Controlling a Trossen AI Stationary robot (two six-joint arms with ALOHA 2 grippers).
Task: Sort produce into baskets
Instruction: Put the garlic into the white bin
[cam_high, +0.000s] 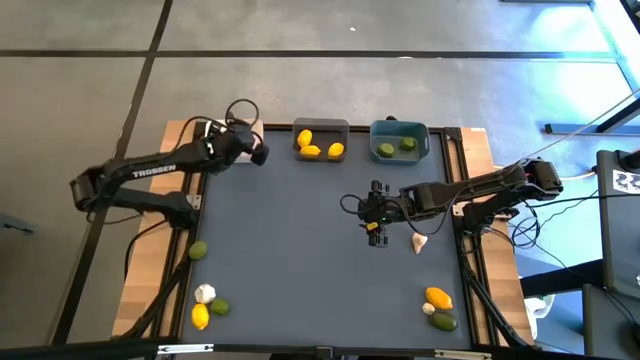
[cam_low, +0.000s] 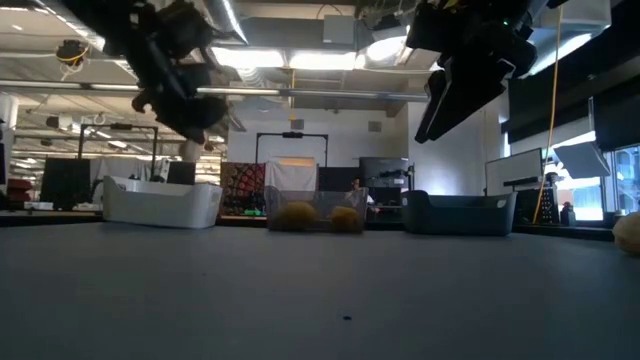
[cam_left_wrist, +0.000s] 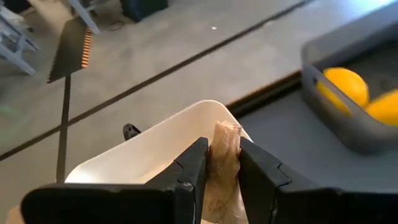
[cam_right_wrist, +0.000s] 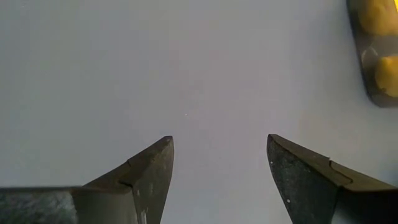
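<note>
Left gripper (cam_left_wrist: 222, 180) was clamped on a garlic bulb (cam_left_wrist: 225, 163), its papery neck poking up between the fingers, and I had it hanging over the white basket (cam_left_wrist: 155, 146) at the table's far left corner. I judged the bulb light, dry and a little crushable, its skin apt to flake, so a modest pinch across the neck seemed the right hold. Next along the far edge stood the grey basket (cam_high: 321, 129) with three lemons (cam_high: 311, 151), then the teal basket (cam_high: 399, 128) with two limes (cam_high: 386, 150). My right gripper (cam_right_wrist: 219, 163) hovered with fingers apart over bare mat mid-table, another garlic bulb (cam_high: 419, 240) lying just beside it. Loose produce waited at the near edge: a lemon, lime and garlic in each corner, one lime (cam_high: 198, 250) farther up the left side.
</note>
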